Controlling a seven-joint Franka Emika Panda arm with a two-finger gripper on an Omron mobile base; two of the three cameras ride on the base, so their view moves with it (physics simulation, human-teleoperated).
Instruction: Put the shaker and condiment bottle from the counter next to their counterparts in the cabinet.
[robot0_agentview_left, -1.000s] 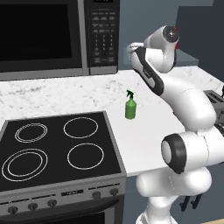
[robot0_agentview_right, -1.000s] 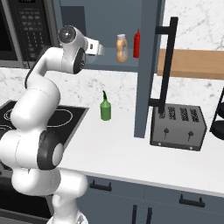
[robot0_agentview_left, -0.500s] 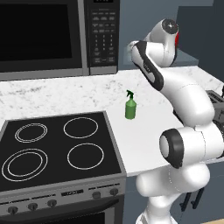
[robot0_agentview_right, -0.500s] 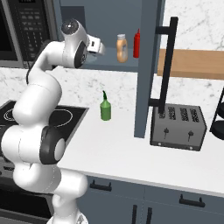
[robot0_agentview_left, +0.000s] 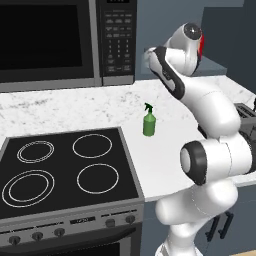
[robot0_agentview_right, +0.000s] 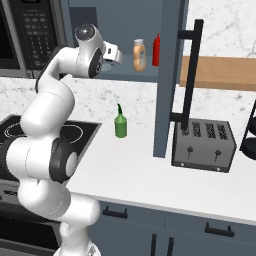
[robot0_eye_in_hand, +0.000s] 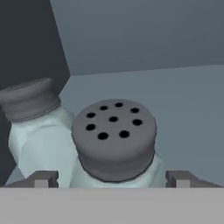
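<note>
The shaker (robot0_eye_in_hand: 113, 131), pale and translucent with a dark grey perforated cap, sits between the fingertips of my gripper (robot0_eye_in_hand: 111, 179). The fingers stand wide, with a small gap at the left one, so the gripper looks open. Its near-identical counterpart shaker (robot0_eye_in_hand: 33, 118) is right beside it on the left, on the blue-grey cabinet shelf (robot0_eye_in_hand: 183, 96). In the right base view my gripper (robot0_agentview_right: 119, 55) reaches into the cabinet. The orange-amber condiment bottle (robot0_agentview_right: 139, 55) stands on the shelf next to the slim red squeeze bottle (robot0_agentview_right: 156, 50).
A green spray bottle (robot0_agentview_left: 149, 121) stands on the white speckled counter (robot0_agentview_right: 140, 170). The open cabinet door (robot0_agentview_right: 170, 75) hangs to the right of my arm, with a toaster (robot0_agentview_right: 202, 145) beyond it. The black microwave (robot0_agentview_left: 50, 40) and stove (robot0_agentview_left: 65, 165) lie to the left.
My arm's upper joints have risen a little and the hand has edged slightly further into the cabinet. The bottles on the shelf and the counter have not moved.
</note>
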